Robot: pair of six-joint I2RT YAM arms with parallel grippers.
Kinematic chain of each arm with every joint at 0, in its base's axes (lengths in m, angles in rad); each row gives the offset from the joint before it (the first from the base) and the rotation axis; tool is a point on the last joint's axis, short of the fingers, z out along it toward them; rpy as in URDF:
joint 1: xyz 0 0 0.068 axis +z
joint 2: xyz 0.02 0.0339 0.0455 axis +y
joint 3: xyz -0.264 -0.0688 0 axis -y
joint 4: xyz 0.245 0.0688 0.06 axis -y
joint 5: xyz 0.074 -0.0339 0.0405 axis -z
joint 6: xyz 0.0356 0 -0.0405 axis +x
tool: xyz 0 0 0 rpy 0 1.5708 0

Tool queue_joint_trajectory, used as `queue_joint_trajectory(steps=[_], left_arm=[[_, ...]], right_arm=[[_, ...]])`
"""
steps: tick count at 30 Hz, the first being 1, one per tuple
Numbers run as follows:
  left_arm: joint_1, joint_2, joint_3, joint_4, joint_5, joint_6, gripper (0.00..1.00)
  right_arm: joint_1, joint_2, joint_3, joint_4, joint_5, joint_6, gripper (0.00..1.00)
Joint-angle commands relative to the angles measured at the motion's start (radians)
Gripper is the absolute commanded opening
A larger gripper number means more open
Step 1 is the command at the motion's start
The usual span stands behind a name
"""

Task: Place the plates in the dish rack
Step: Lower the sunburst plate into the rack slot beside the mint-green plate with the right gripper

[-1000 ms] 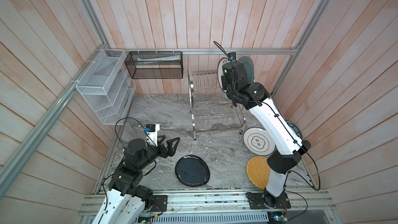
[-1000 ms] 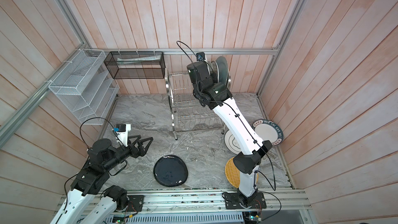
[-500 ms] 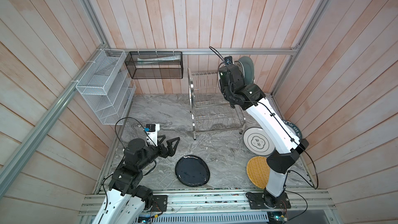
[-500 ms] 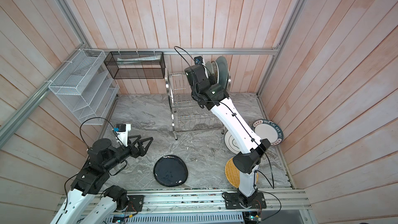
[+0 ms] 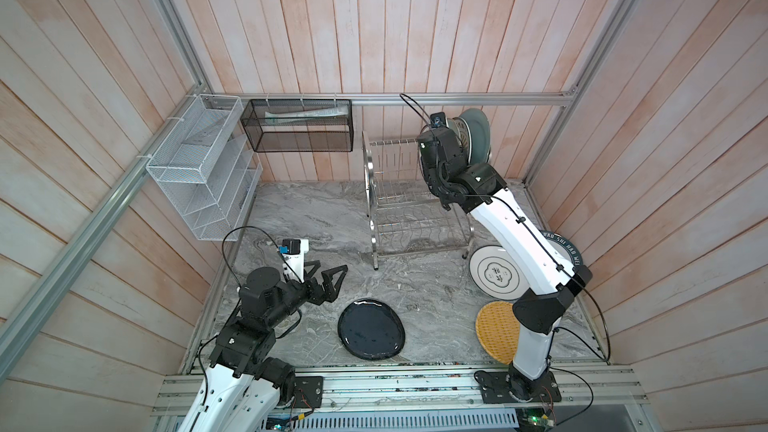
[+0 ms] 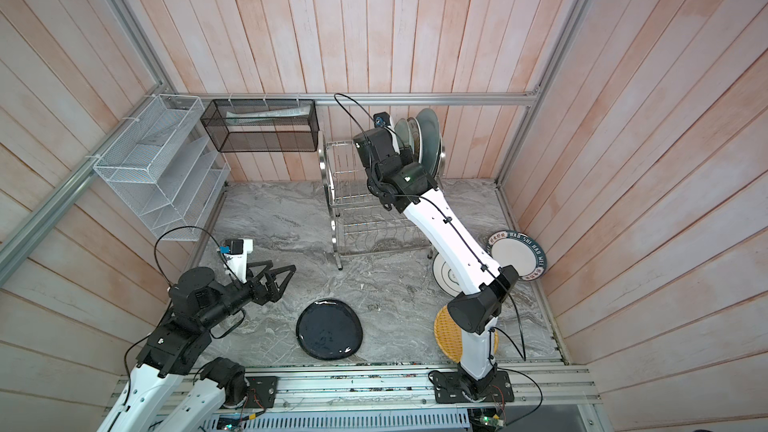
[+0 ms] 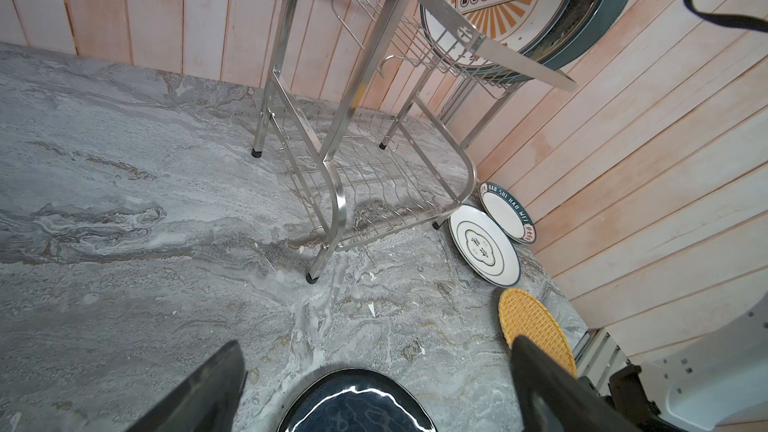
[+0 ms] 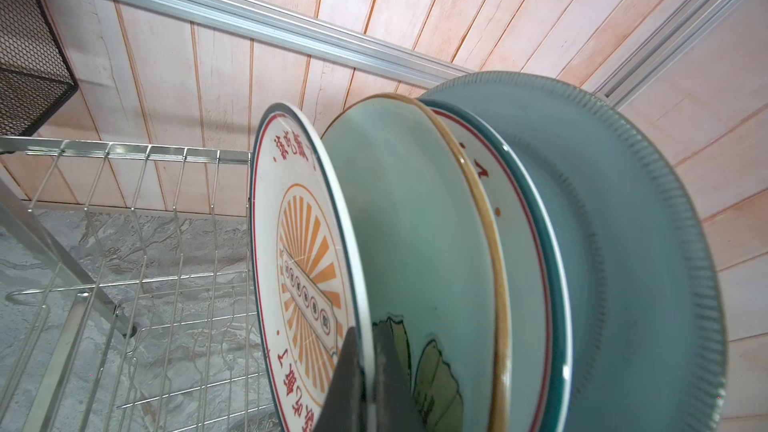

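The dish rack (image 5: 399, 209) (image 6: 365, 218) (image 7: 332, 184) stands at the back of the table. Its upper tier holds upright plates: an orange-sunburst plate (image 8: 299, 251), a pale green flowered one (image 8: 415, 222), a red-ringed one (image 8: 519, 243) and a grey-blue one (image 8: 623, 243) (image 5: 478, 135). My right gripper (image 8: 365, 330) is shut on the sunburst plate's rim. On the table lie a dark navy plate (image 5: 371, 334) (image 7: 353, 405), two white lettered plates (image 5: 494, 274) (image 6: 519, 255) and a yellow woven plate (image 5: 496, 334). My left gripper (image 5: 330, 268) (image 7: 376, 344) hovers open and holds nothing, left of the navy plate.
A white mesh organiser (image 5: 203, 168) hangs on the left wall and a black mesh basket (image 5: 299, 130) on the back wall. Wooden walls close in three sides. The right arm (image 5: 519, 243) stretches over the lettered and woven plates.
My right wrist has shifted a little to the left over the rack's upper tier, still gripping the plate. The left arm has not moved.
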Motion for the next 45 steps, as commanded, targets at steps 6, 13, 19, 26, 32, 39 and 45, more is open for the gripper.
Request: queue_joint_trajectory(steps=[6, 13, 19, 26, 32, 39, 45], left_arm=[[0.006, -0.002, -0.016, 0.021, 0.014, 0.021, 1.0], [0.007, 0.001, -0.015, 0.022, 0.019, 0.02, 1.0], [0.008, 0.001, -0.015, 0.022, 0.021, 0.019, 1.0], [0.011, 0.006, -0.016, 0.023, 0.028, 0.02, 1.0], [0.013, 0.008, -0.016, 0.023, 0.031, 0.02, 1.0], [0.014, 0.008, -0.016, 0.022, 0.034, 0.02, 1.0], [0.014, 0.011, -0.016, 0.023, 0.035, 0.02, 1.0]], right_arm=[[0.004, 0.001, -0.001, -0.04, -0.046, 0.044, 0.02], [0.004, -0.004, 0.039, -0.071, -0.127, 0.085, 0.09], [0.011, -0.001, 0.041, -0.078, -0.124, 0.094, 0.13], [0.018, 0.002, 0.057, -0.079, -0.11, 0.087, 0.18], [0.016, 0.04, 0.124, -0.102, -0.087, 0.074, 0.13], [0.016, 0.047, 0.117, -0.123, -0.085, 0.081, 0.12], [0.012, 0.009, 0.039, -0.079, -0.092, 0.069, 0.12]])
